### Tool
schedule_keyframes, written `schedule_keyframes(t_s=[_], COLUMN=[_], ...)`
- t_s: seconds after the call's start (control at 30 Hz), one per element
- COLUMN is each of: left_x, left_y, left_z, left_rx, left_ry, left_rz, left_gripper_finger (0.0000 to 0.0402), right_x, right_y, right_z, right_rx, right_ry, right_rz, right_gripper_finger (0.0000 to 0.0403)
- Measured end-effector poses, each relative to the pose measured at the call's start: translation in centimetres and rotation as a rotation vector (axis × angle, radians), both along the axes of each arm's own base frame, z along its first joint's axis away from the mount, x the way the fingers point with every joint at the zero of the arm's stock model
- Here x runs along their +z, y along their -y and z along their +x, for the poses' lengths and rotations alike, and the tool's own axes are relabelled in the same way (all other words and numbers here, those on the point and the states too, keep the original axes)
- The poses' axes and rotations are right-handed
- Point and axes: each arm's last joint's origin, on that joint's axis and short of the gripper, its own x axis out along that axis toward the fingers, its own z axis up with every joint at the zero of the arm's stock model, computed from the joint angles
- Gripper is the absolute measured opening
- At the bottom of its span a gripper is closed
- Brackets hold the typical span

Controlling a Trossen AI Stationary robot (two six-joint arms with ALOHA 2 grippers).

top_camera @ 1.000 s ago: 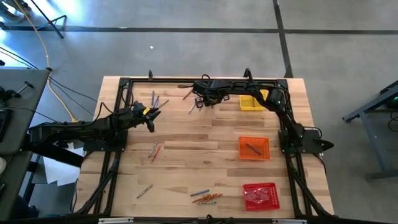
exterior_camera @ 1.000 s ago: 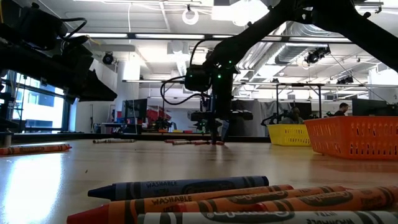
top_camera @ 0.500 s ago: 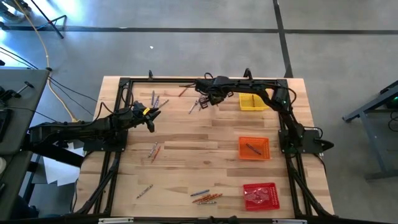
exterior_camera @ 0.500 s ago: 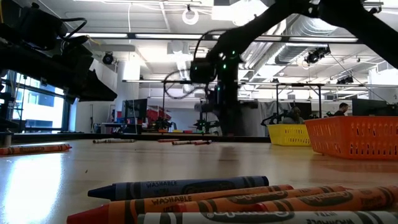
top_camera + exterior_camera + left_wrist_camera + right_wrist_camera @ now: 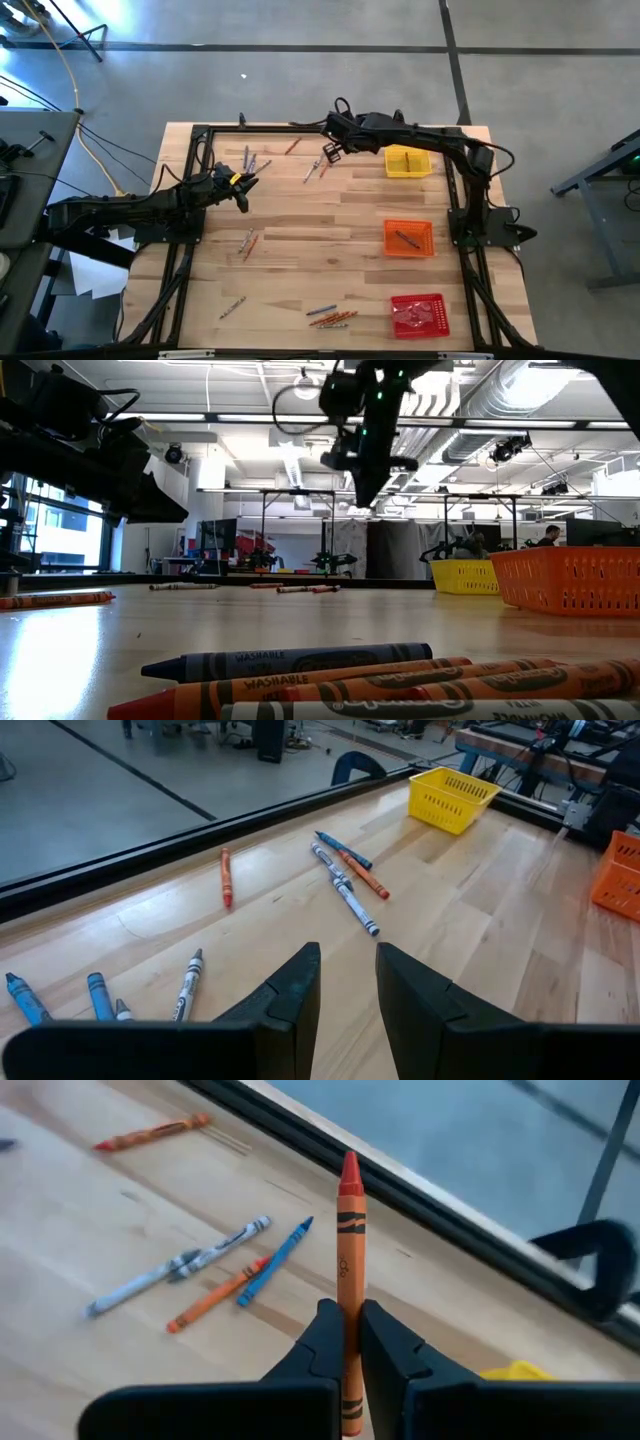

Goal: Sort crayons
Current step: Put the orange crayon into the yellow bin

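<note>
Your right tool (image 5: 345,1342) pinches one orange crayon (image 5: 347,1270) upright, raised above the desk (image 5: 330,230) near its far edge beside the yellow tray (image 5: 407,162). Three trays line the right side. Your left tool (image 5: 347,982) hovers slightly parted over open wood.

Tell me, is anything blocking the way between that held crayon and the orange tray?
Nothing visible does. The right pincer holds an orange-red crayon lifted above the table, near the yellow tray. The orange tray lies beyond it across bare wood, holding one crayon already.
</note>
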Motion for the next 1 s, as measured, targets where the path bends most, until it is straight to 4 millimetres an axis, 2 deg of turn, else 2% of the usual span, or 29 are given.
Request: schedule_keyframes(t_s=[0.2, 0.37, 0.47, 0.57, 0.73, 1.0], left_x=[-0.1, -0.1, -0.1, -0.1, -0.1, -0.1], left_y=[0.0, 0.0, 0.1, 0.1, 0.1, 0.1], left_z=[0.0, 0.0, 0.0, 0.0, 0.0, 0.0], left_rx=[0.0, -0.007, -0.018, -0.019, -0.019, -0.018], left_ry=[-0.005, 0.0, 0.008, 0.008, 0.007, 0.007], left_rz=[-0.003, -0.013, -0.03, -0.031, -0.032, -0.034], left_gripper_finger=[0.0087, 0.0087, 0.0087, 0.0087, 0.0087, 0.0087], right_x=[1.3, 1.1, 0.2, -0.9, -2.6, -4.1], right_y=[-1.6, -2.0, -2.2, -2.6, -3.8, -6.2], right_z=[-1.5, -3.0, -4.2, -6.0, -10.2, -17.2], right_rx=[0.01, -0.072, -0.081, -0.092, -0.094, -0.176], right_ry=[-0.101, -0.222, -0.239, -0.192, -0.022, 0.232], right_rz=[-0.036, -0.054, -0.046, -0.027, 0.004, -0.089], right_gripper_finger=[0.0006, 0.0005, 0.0005, 0.0005, 0.0005, 0.0005])
